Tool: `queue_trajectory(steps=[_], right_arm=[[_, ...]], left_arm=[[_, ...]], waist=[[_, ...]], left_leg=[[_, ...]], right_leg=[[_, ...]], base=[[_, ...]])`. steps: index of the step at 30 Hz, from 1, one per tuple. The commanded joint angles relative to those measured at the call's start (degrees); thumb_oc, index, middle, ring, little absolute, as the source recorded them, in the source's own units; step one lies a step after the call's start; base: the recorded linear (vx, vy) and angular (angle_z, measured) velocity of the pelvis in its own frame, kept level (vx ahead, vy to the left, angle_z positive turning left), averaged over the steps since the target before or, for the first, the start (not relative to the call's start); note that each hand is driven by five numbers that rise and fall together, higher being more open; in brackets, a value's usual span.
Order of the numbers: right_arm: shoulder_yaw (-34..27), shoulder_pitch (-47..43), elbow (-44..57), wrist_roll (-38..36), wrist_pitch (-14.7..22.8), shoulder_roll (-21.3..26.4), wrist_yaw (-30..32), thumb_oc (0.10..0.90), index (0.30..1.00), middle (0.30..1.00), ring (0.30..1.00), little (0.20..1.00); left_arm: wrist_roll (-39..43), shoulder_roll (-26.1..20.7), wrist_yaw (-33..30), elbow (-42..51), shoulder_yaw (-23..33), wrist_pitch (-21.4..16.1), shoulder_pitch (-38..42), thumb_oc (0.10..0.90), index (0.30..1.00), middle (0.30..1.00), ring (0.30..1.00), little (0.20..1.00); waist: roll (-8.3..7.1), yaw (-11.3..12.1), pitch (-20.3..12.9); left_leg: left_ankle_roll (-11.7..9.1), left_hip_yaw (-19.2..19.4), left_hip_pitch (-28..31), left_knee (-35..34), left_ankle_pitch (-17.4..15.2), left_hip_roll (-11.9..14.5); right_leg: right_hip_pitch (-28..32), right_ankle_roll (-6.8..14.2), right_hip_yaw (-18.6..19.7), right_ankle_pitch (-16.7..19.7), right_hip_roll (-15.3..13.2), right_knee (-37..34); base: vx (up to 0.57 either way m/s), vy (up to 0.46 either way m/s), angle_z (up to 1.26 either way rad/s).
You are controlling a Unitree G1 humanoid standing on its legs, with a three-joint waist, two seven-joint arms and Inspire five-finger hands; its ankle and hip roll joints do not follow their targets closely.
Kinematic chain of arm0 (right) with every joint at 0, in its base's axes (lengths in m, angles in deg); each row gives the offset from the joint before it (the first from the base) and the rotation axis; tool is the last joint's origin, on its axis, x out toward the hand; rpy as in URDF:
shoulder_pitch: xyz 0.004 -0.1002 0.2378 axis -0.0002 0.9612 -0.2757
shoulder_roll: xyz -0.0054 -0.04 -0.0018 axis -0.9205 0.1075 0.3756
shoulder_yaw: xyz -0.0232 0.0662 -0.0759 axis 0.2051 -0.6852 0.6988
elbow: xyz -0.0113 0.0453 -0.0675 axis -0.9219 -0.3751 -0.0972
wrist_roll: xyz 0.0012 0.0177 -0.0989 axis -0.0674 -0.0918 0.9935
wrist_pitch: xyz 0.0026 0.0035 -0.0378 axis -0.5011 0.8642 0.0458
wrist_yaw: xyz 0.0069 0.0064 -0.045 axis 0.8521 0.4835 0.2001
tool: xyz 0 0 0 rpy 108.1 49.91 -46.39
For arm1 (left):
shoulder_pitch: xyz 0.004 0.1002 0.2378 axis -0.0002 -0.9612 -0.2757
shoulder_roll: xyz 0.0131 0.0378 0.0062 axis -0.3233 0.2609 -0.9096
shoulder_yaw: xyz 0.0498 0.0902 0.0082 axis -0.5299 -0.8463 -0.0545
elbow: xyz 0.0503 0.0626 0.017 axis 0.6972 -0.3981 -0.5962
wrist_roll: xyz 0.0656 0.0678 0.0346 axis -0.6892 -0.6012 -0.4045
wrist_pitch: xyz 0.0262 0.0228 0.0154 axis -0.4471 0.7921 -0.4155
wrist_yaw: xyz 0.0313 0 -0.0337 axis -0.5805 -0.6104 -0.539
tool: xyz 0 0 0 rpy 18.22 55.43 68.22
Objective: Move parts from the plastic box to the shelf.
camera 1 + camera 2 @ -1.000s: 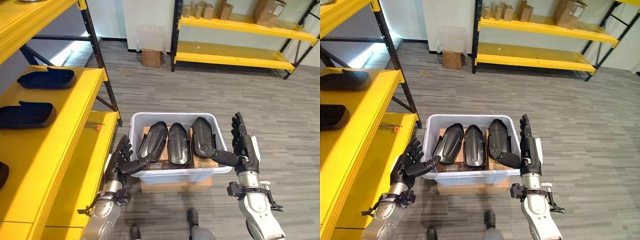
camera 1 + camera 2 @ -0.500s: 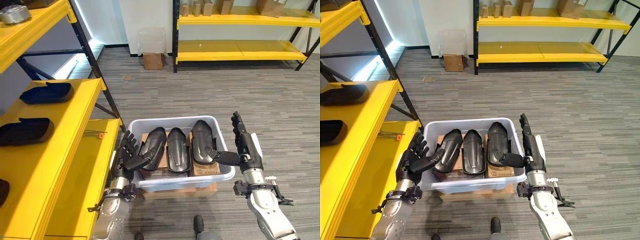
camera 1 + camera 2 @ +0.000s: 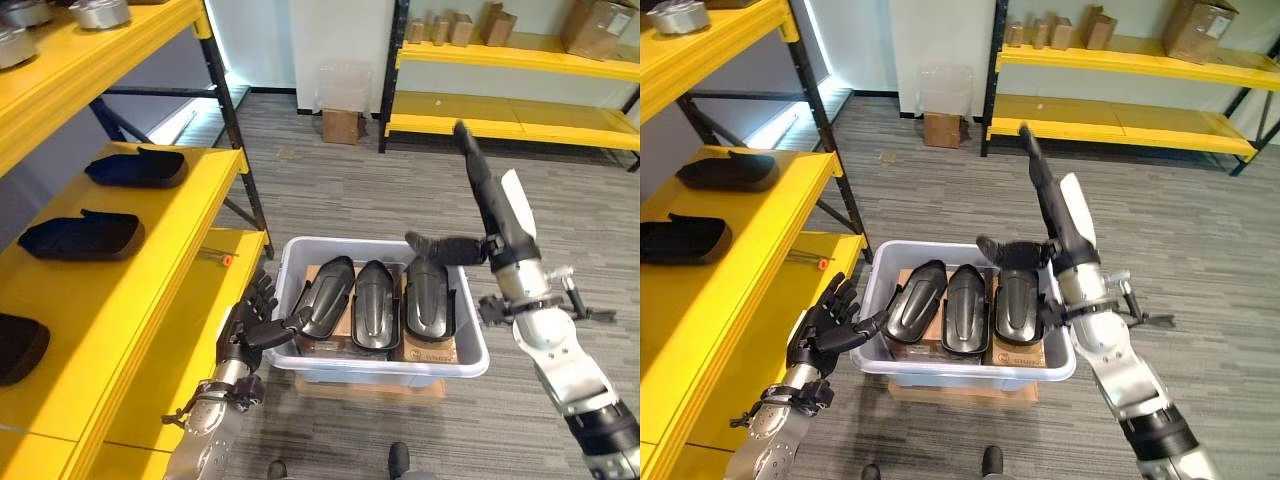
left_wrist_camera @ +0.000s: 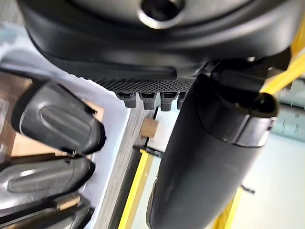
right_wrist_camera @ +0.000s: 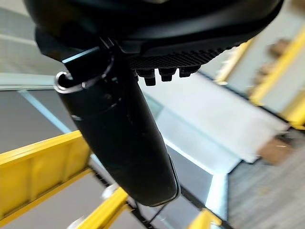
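Three dark parts (image 3: 378,303) lay side by side in the plastic box (image 3: 380,362) at lower centre of the frame, their long axes running away from the robot. The left robot hand (image 3: 252,325) hovered spread at the box's left rim, its thumb well clear of the leftmost part (image 3: 328,296). The right robot hand (image 3: 490,215) was raised high above the box, fingers straight, holding nothing. The shelf (image 3: 120,270) stood at the frame's left, so the left hand looked better placed.
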Motion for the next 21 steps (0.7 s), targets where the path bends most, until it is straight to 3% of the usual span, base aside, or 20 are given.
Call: queue_trajectory(steps=[1, 6, 10, 14, 17, 21], right_arm=[[-1.0, -4.1, -0.9, 1.9, -1.2, 1.3, -0.2, 0.9, 1.0, 1.0, 1.0, 1.0], [0.2, -3.8, -3.8, 4.5, -2.9, 0.4, 0.3, 0.9, 1.0, 1.0, 1.0, 1.0], [1.3, -6.6, -6.5, 6.2, -5.1, -0.2, 4.2, 0.9, 1.0, 1.0, 1.0, 1.0], [2.1, -9.3, -8.5, 8.4, -6.5, -1.0, 8.5, 0.9, 1.0, 1.0, 1.0, 1.0], [2.2, -10.4, -8.8, 8.5, -10.2, -1.4, 11.6, 0.9, 1.0, 1.0, 1.0, 1.0], [0.2, -8.5, -4.0, 10.9, -11.0, -1.6, 11.0, 0.9, 1.0, 1.0, 1.0, 1.0]], left_arm=[[6.4, -4.0, 3.7, 4.6, 2.1, -2.3, 4.2, 0.9, 1.0, 1.0, 1.0, 1.0], [6.9, -4.6, 2.0, 9.7, 3.6, -5.0, 5.5, 0.9, 1.0, 1.0, 1.0, 1.0], [3.8, -5.9, -0.9, 11.7, 4.4, -7.0, 9.8, 0.9, 1.0, 1.0, 1.0, 1.0], [3.3, -6.3, -4.8, 11.9, 4.7, -7.1, 13.2, 0.9, 1.0, 1.0, 1.0, 1.0], [2.8, -5.9, -6.1, 12.4, 4.7, -7.4, 14.2, 0.9, 1.0, 1.0, 1.0, 1.0], [2.0, -5.8, -7.1, 14.0, 5.2, -9.3, 13.9, 0.9, 1.0, 1.0, 1.0, 1.0]], waist=[[-2.35, 0.3, -1.6], [-1.91, 1.4, 1.1], [-1.48, 1.5, 4.5], [-0.53, 0.9, 8.0], [0.35, 0.2, 10.1], [1.28, -1.3, 11.8]], left_leg=[[2.4, -0.7, 0.5, -0.3, -2.8, -2.6], [2.6, -1.5, -2.5, 0.5, -2.4, -2.7], [2.8, -2.3, -6.8, 2.3, -2.2, -2.9], [3.1, -2.5, -10.5, 4.0, -1.8, -3.5], [3.3, -2.3, -12.3, 4.3, -1.3, -3.9], [3.3, -1.6, -13.3, 4.1, -1.0, -4.1]], right_leg=[[3.1, -0.3, -0.7, -4.2, -1.8, 0.6], [-0.1, -0.1, -0.9, -4.3, -2.3, 2.4], [-3.9, -0.3, -0.2, -4.6, -2.1, 4.0], [-7.3, -0.8, 0.5, -4.9, -1.9, 5.5], [-9.3, -1.3, 1.1, -5.0, -1.7, 6.1], [-11.2, -1.6, 1.9, -5.1, -1.6, 6.7]], base=[[0.04, -0.048, 0.2], [-0.05, -0.073, 0.16], [-0.17, -0.081, 0.1], [-0.17, -0.022, 0.0], [-0.15, 0.032, -0.03], [-0.09, 0.058, -0.1]])
